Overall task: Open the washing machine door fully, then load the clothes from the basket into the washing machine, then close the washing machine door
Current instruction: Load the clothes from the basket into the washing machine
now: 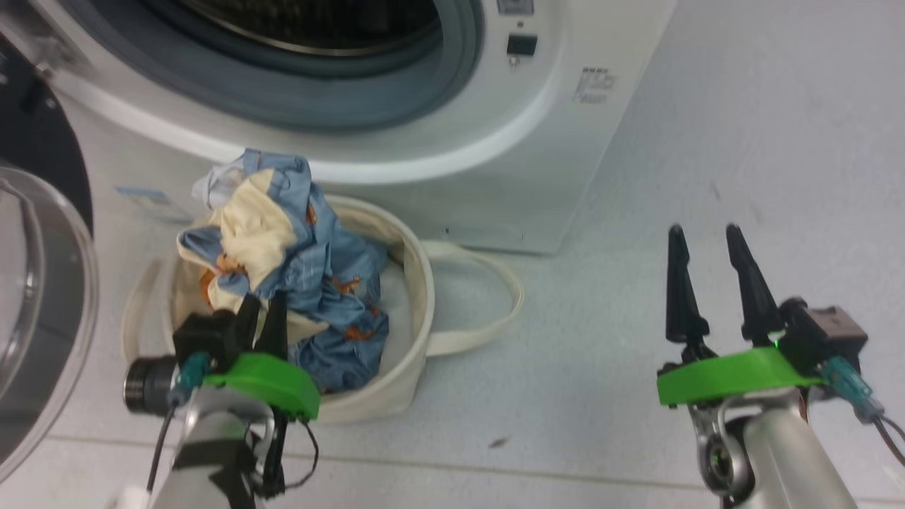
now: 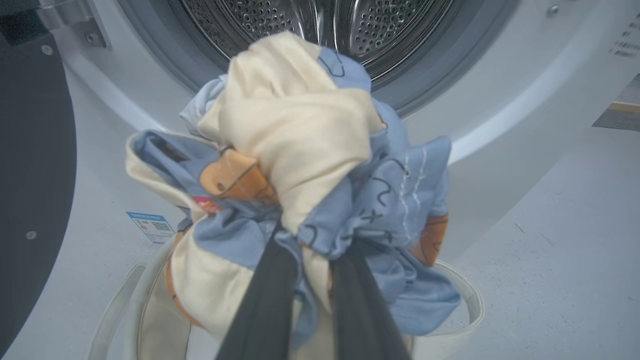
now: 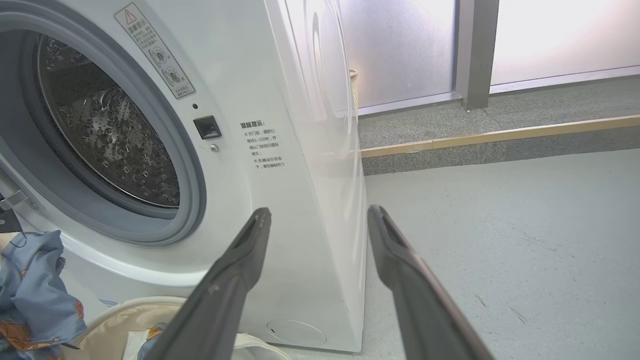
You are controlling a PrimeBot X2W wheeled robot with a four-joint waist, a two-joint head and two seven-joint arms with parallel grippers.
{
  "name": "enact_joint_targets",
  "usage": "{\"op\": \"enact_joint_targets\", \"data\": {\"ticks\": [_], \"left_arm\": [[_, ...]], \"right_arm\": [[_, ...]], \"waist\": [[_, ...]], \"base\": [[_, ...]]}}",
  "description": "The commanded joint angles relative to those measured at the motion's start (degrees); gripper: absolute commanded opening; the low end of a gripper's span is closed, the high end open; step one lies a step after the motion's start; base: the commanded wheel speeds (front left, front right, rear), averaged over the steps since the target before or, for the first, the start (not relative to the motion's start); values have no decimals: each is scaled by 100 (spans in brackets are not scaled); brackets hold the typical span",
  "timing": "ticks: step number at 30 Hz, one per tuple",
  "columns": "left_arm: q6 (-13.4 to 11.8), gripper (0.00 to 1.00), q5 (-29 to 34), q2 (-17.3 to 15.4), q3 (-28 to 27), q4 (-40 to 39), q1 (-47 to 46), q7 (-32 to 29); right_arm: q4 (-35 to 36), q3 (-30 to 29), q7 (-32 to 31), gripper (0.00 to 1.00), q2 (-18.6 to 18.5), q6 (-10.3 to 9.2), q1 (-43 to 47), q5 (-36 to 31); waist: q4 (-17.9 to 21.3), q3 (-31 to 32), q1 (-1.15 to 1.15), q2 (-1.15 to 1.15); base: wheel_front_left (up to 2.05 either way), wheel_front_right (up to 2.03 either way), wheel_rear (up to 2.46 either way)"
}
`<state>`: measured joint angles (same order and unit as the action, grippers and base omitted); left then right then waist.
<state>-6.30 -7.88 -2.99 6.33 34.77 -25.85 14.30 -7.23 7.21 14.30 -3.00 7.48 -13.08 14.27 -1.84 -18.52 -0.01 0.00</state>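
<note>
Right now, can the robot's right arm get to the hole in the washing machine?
Probably yes. The washing machine door is swung open to the left, the right tool is open and empty, and nothing stands between it and the drum.

My right wrist view: pale grey speckled floor [image 3: 525, 240]; raised dark grey stone step [image 3: 500, 112] edged by a light wooden strip [image 3: 500, 134]; frosted glass panes [image 3: 400, 45], brightly backlit, divided by a grey upright post [image 3: 472, 50].

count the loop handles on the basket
2: one loop handle sticks out from the basket's right side, and the other hangs along its left side.
</note>
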Motion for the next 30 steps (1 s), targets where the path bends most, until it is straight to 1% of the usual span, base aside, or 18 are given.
{"op": "enact_joint_targets", "data": {"ticks": [1,7,15,23,30], "left_arm": [[39,0,23,-78,-242,-422,172,69],[72,0,-24,-1,-305,-988,895,70],[24,0,-190,10,-122,-1467,1207,70],[20,0,-107,11,-158,-1629,1156,70],[125,0,167,11,-298,-1705,572,70]], "right_arm": [[171,71,70,100,13,1,146,76],[166,10,70,100,13,1,431,190],[191,66,70,100,13,1,533,275],[228,86,70,100,13,1,513,292],[308,93,70,100,13,1,340,249]], "waist": [[-37,449,1,0],[-34,841,1,0],[-59,984,1,0],[28,932,1,0],[186,450,1,0]], "base": [[0,0,0],[0,0,0],[0,0,0],[0,0,0],[0,0,0]]}}
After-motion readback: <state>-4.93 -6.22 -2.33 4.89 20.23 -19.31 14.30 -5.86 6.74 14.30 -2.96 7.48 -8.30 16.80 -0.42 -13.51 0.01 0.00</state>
